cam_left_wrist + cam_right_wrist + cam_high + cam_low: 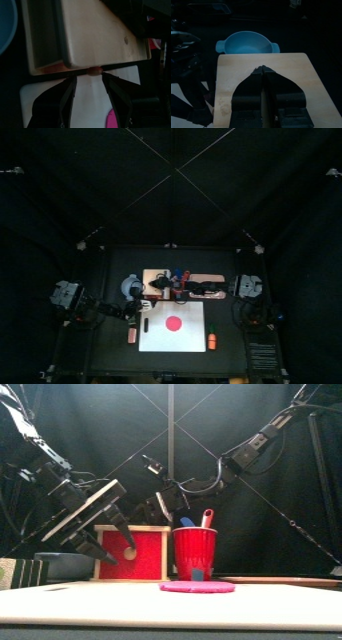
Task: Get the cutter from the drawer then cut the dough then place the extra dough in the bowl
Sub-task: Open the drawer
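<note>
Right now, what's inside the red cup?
A blue toy knife and a red toy knife stick out of the red cup. Their lower ends are hidden by its wall, as is anything else inside.

White cutting board (154, 340) flat at centre of black table (114, 358); red cup (194, 554) behind it, holding blue knife (187, 522) and red knife (206, 517) upright; small orange toy (210, 340) at board's right edge, small reddish toy (132, 335) just off its left.
</note>
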Tool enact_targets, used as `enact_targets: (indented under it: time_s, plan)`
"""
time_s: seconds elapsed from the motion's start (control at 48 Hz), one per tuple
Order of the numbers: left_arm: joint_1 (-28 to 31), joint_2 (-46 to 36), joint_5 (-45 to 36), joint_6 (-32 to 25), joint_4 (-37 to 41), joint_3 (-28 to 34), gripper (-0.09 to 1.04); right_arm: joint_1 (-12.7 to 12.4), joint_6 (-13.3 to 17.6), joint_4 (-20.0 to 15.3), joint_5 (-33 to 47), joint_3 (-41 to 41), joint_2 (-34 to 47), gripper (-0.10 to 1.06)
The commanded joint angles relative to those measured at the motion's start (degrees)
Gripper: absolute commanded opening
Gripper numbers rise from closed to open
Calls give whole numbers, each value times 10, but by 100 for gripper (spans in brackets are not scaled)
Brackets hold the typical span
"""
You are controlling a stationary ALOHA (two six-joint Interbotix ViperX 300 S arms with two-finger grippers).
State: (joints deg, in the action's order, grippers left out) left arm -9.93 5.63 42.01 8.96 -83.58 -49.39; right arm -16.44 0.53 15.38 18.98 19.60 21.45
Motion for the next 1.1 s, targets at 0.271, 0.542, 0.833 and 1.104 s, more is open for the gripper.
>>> enact_targets:
  time_s: [0.271, 0.542, 0.833, 1.104]
  plan:
    - [13, 22, 4, -2, 7, 24, 79, 1, 0, 1, -12, 3, 0, 3]
    - [16, 31, 4, -4, 7, 22, 64, 1, 0, 1, -12, 3, 4, 3]
    - [13, 25, -19, -4, 7, 15, 58, 2, 0, 1, -12, 2, 4, 3]
    - [-14, 18, -33, -3, 6, 13, 58, 2, 0, 1, -23, 1, 5, 3]
